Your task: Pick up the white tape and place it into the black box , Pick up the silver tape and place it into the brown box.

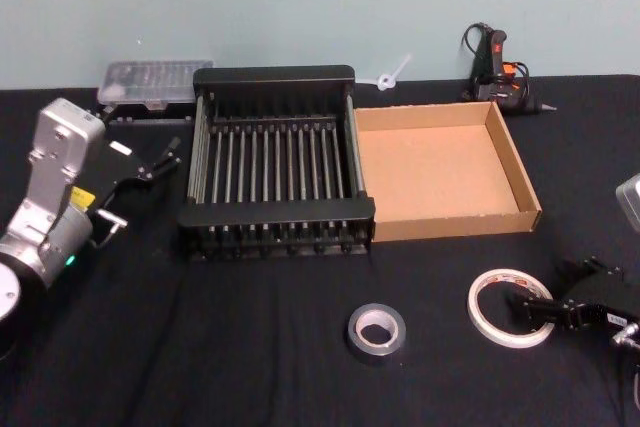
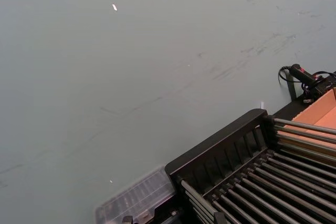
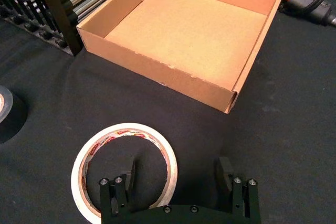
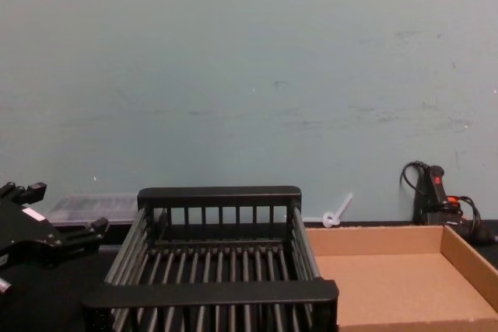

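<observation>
The right gripper (image 3: 177,174) was down low over the white tape (image 3: 123,166), its jaws spread wide, one finger (image 3: 127,174) inside the roll's hole and the other on the cloth outside the ring, so the near wall of the roll sat between them without being pinched. The roll lay flat on the black tablecloth (image 1: 240,347) at the front right, with red print showing on its inner core. This looked like the first step, the grasp of the white roll, and nothing had been lifted yet. The next move would call for the jaws to close on that wall, then a lift and a carry leftward across the brown box (image 1: 440,172) to the black crate (image 1: 275,162).

The silver tape (image 1: 376,334) lay flat to the left of the white one, apart from it, in front of the crate's right corner. Crate and cardboard box stood side by side, touching or nearly so, both empty. The cardboard box's near wall stood between the white roll and the crate's right side, so the carry would probably need height to clear that rim and the crate's thick edge.

The left gripper (image 1: 150,162) hung beside the crate's left side, its jaws apart and holding nothing; it could crowd a drop near that side. A clear plastic case (image 1: 155,82) sat behind the crate's left corner and a glue gun (image 1: 497,72) behind the cardboard box, both out of the path. Open cloth lay all along the front
</observation>
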You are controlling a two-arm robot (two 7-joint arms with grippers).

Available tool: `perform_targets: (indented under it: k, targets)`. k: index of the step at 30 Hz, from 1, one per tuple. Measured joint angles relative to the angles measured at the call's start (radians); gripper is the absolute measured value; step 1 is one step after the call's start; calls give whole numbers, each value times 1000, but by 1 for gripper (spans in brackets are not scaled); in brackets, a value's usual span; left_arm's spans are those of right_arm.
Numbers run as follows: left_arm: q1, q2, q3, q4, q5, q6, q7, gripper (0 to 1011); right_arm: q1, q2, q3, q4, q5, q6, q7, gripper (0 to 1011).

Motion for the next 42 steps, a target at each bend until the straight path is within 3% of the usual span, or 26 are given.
perform_targets:
  k: [42]
  targets:
    - [0, 0, 0, 0, 0, 0, 0, 1001, 9, -10, -8, 9, -22, 15, 12, 1002]
